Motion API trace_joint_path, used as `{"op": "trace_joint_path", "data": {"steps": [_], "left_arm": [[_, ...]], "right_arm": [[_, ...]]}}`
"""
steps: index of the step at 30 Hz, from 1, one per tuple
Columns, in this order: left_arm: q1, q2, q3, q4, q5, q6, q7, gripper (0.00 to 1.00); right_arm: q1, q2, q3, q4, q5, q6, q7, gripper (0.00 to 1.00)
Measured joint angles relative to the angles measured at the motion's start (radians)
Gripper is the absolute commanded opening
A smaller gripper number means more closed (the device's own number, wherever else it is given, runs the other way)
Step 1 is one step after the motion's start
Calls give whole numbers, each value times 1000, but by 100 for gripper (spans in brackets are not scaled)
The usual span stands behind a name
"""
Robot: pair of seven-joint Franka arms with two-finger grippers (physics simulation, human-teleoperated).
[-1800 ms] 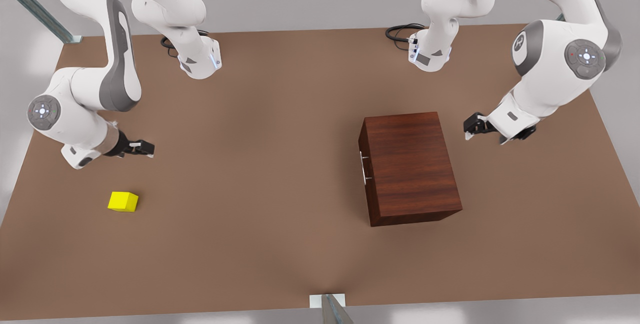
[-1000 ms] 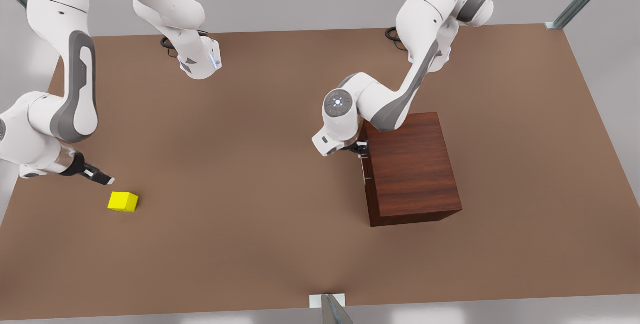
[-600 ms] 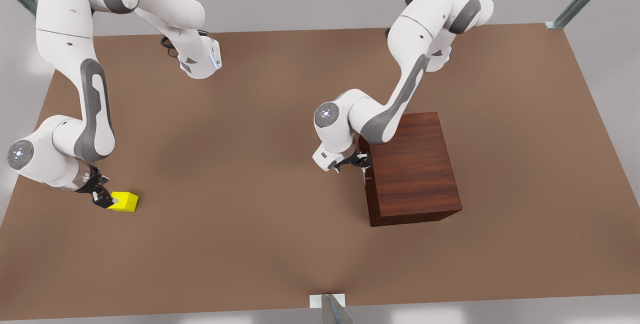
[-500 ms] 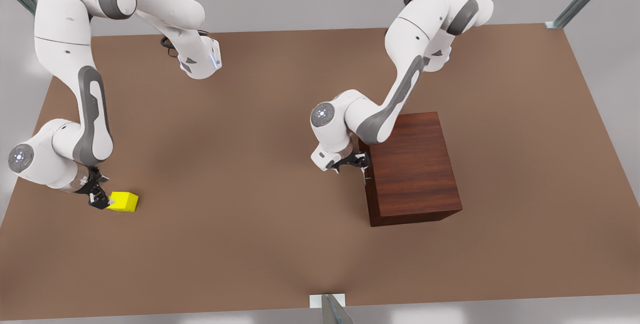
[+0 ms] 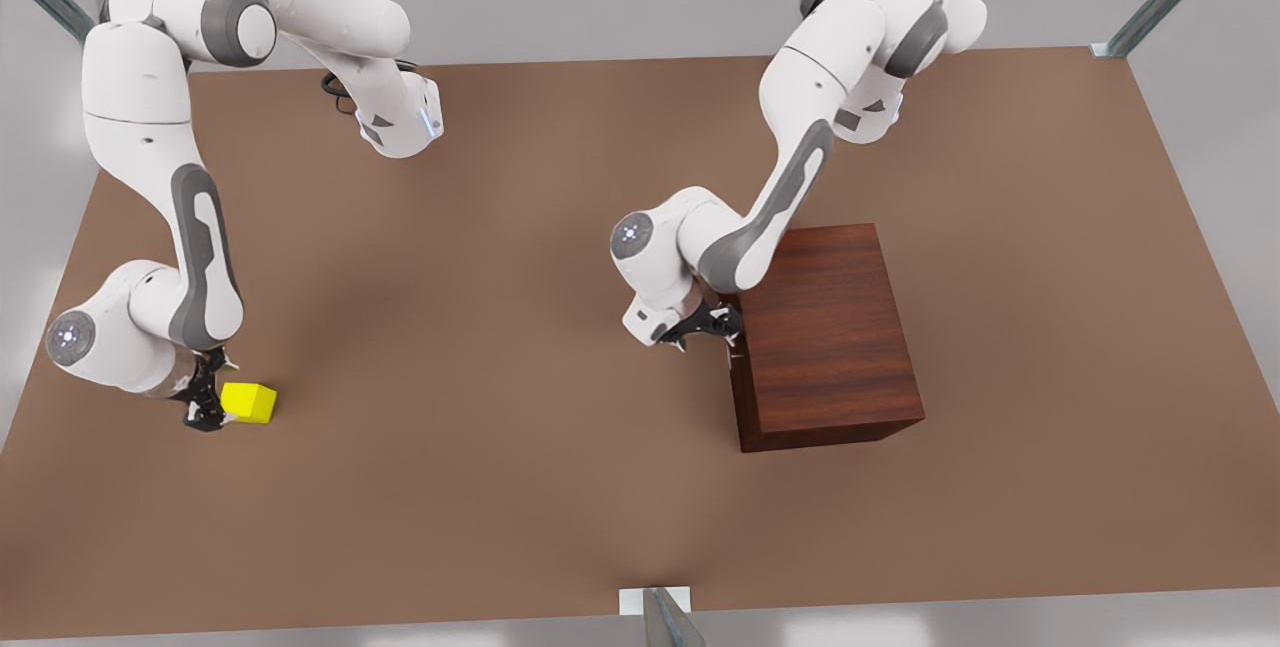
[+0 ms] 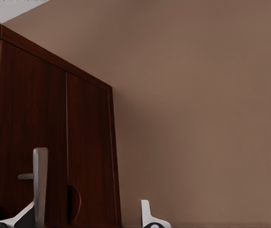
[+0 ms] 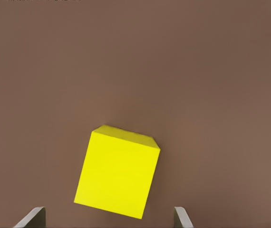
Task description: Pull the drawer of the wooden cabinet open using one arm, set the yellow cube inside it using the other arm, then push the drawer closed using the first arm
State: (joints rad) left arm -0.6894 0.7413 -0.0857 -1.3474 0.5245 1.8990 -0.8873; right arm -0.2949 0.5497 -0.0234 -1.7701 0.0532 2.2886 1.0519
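The wooden cabinet [image 5: 825, 332] stands on the table toward the front view's right. Its drawer [image 6: 31, 142] is shut, and the front faces the front view's left. My left gripper [image 5: 715, 327] is open at the drawer's silver handle [image 5: 728, 337]. In the left wrist view the handle [image 6: 40, 180] stands between the left gripper's [image 6: 78, 221] fingertips [image 6: 147, 216], untouched. The yellow cube [image 5: 249, 403] rests on the table at the front view's left. My right gripper [image 5: 207, 405] is open and low beside it. The cube [image 7: 118, 171] lies just ahead of the right gripper's [image 7: 108, 221] spread fingers [image 7: 182, 217].
The brown table [image 5: 500, 327] stretches bare between the cube and the cabinet. Both arm bases [image 5: 400, 122] [image 5: 860, 112] stand at its far edge, with black cables beside them. A metal post [image 5: 660, 617] rises at the near edge.
My right gripper swung down and turned, closing in on the cube from the front view's left. My left gripper shifted a little along the drawer front, staying at the handle.
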Motion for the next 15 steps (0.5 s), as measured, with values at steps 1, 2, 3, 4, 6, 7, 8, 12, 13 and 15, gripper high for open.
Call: {"op": "trace_joint_path", "data": {"steps": [1,2,3,4,6,7,8,12,13,15], "left_arm": [[-4,2,0,0,5,0,-6,100],[-6,4,0,0,8,-1,-12,100],[-8,5,-1,0,11,-1,-18,100],[-8,6,-1,1,12,-2,-24,100],[-8,7,-2,5,13,-2,-35,100],[-8,7,-2,9,13,-2,-40,100],[-8,6,-2,12,13,-3,-44,100],[-13,6,-3,18,13,-3,-61,100],[-14,6,-3,19,13,-2,-64,100],[-16,7,-4,22,12,0,-71,100]], "right_arm": [[-1,7,-4,-1,-1,1,12,100],[1,11,-6,-2,-2,1,23,100],[4,14,-9,-2,-3,1,34,100],[6,17,-10,-2,-3,1,44,100],[13,27,-11,-1,-3,2,63,100],[16,31,-12,-1,-2,3,72,100],[18,35,-12,-1,-1,3,80,100],[37,46,-13,-1,3,6,110,100],[42,50,-13,-1,4,7,117,100],[47,63,-13,1,5,13,129,100]]}}
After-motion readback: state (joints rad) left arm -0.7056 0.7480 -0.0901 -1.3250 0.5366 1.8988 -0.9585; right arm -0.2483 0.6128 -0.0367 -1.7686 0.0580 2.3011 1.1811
